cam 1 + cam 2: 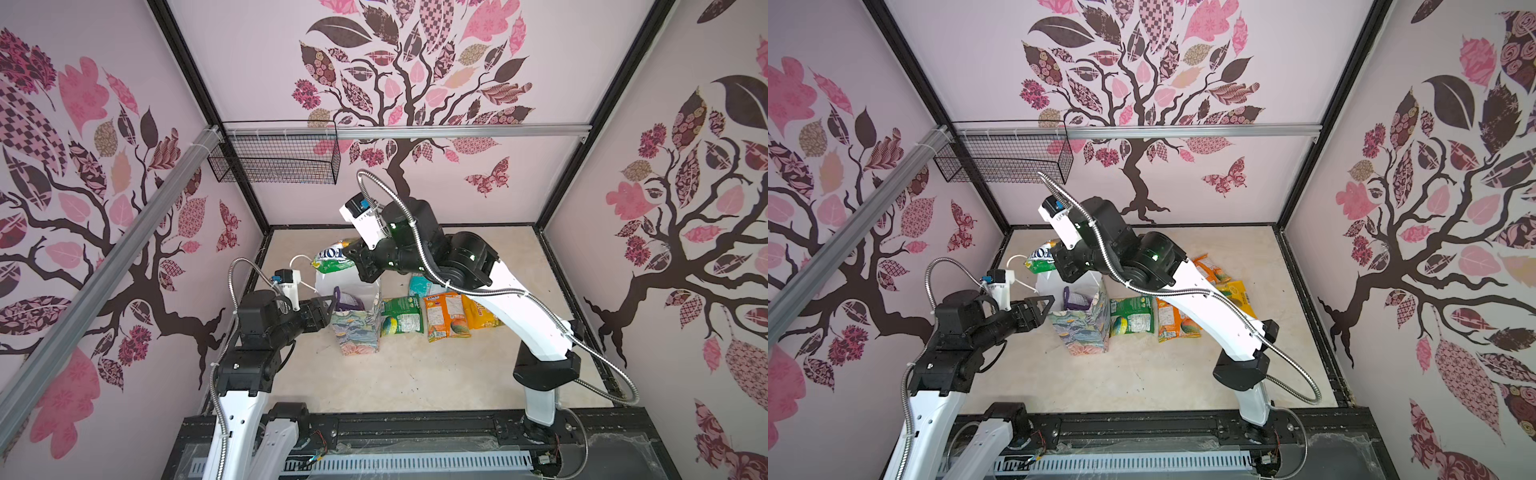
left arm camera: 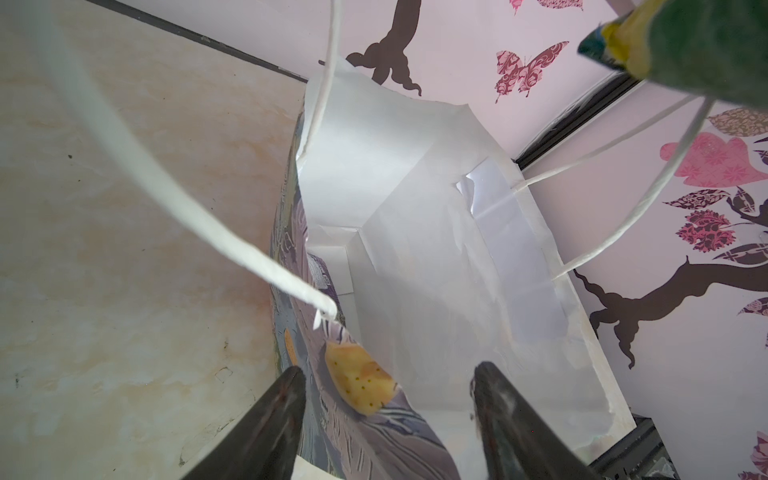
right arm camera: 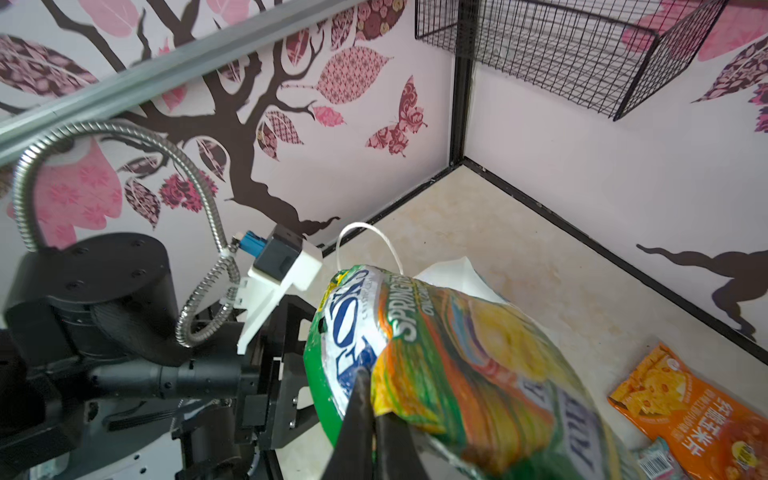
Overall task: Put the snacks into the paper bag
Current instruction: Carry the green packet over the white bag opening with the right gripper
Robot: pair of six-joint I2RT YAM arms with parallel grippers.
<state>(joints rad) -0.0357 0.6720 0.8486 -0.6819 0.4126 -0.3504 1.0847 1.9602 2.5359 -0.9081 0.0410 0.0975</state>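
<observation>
The left gripper is nearest, on the left, and its jaws are apart with nothing gripped. One finger is outside the paper bag and the other is over the white inside, so the bag's painted left wall runs between them. I cannot tell if they touch it. The bag stands upright on the pale floor, near the middle, with its top open. A purple packet pokes up inside it. Just right of the bag lie a dark green packet, then an orange packet, then a yellow packet, with a teal packet a bit farther back. Above the far edge of the bag, the right gripper is pinched tight on a yellow-green packet, holding it up in the air. A black wire basket hangs on the far wall
</observation>
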